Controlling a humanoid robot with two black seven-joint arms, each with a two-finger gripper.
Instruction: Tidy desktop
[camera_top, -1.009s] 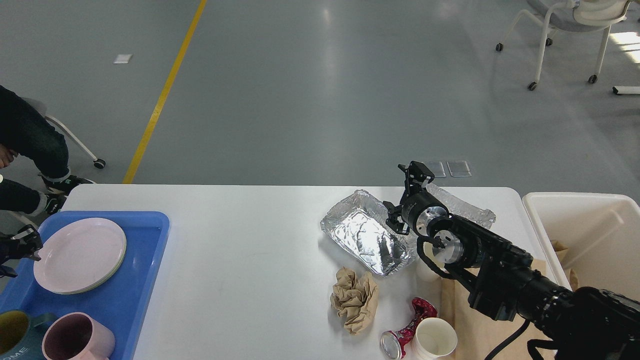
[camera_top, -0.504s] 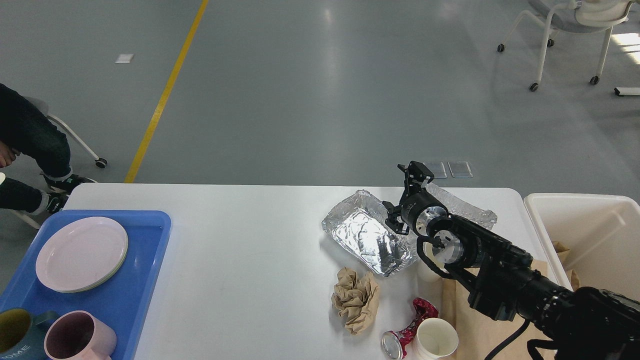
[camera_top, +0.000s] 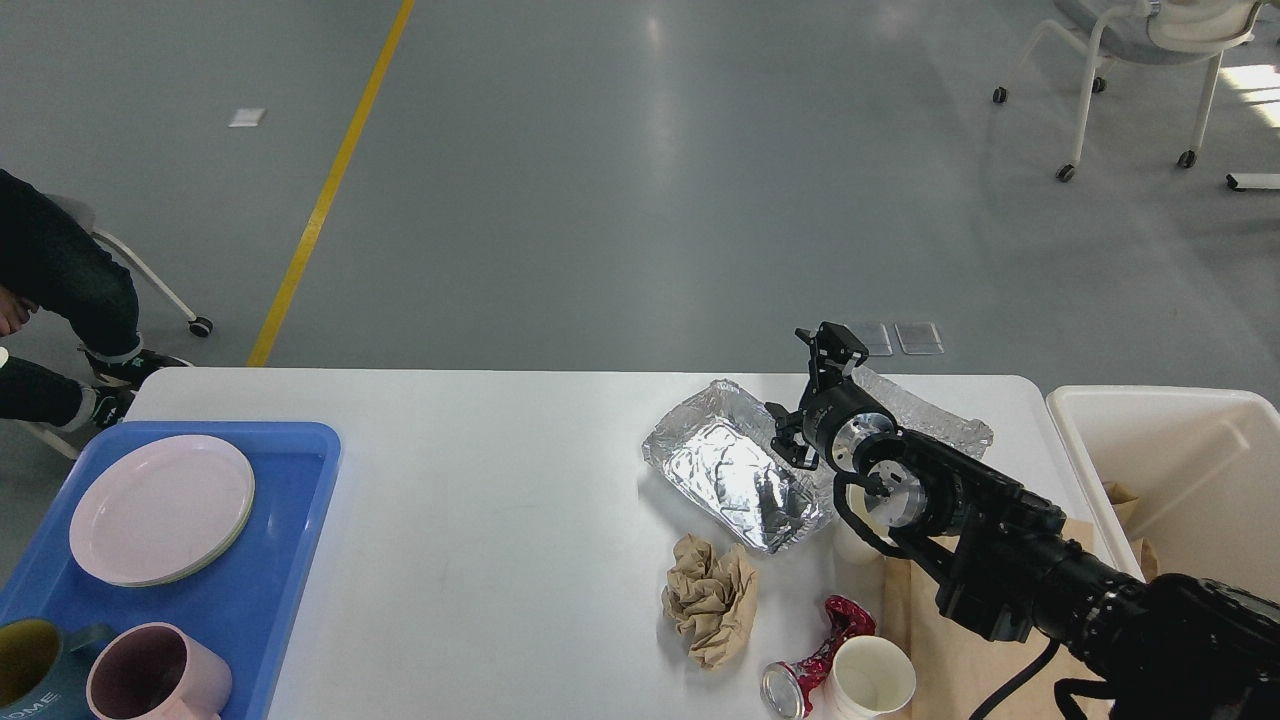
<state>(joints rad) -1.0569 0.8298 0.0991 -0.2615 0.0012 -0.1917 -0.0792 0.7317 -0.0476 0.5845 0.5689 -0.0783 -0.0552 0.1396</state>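
Left gripper: seen at the blue tray's left edge a second ago; now withdrawn, out of view.
Pink plate: left lying in the tray, beside two mugs; dish sorting is judged done on that side.
Right gripper: unmoved, held above the foil tray's far rim; the jaws are wide open and hold nothing.
Counter: the white desktop, filling the lower view; still littered with crumpled brown paper, crushed can and paper cup.
Bin: just off the counter's right end, judged the destination for the rubbish.

My one head view looks forward and down from above the near edge of the white surface, taking in grey floor beyond its far edge.
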